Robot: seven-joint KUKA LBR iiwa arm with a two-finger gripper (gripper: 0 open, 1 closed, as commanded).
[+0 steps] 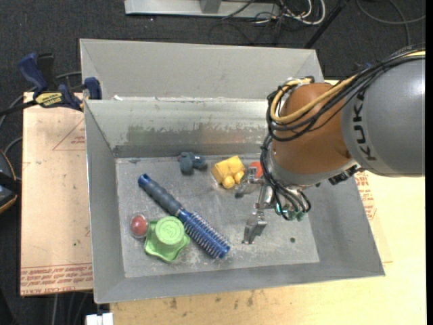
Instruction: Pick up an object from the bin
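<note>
The gripper [254, 232] is seen low over a bare patch of the floor of the grey bin [203, 73], right of centre, hanging below the arm's orange cover [311, 134]. Whether it is spread or pressed together cannot be told, and nothing is seen held in it. No object lies directly beneath it. The nearest things are a small red-orange object, partly hidden behind the gripper, a yellow blocky toy [228, 170], towards the back wall and a little to the left, and the bristle head of a blue hairbrush [183, 215], which lies diagonally to its left. A green round lid [166, 236] is set against the brush's near side, with a small red ball [139, 225] just beside it. A small grey-blue piece [191, 161] rests near the back wall. Which thing is meant to be picked cannot be settled from this position, so the first risk is judged to be a closure on empty metal if the gripper is lowered where it stands. If the brush is chosen, it may be pivoted or dropped, since a long thing gripped at one end is poorly balanced, and the lid and ball could be knocked aside. If the yellow toy is chosen, it may be pushed against the wall instead of being gripped.
</note>
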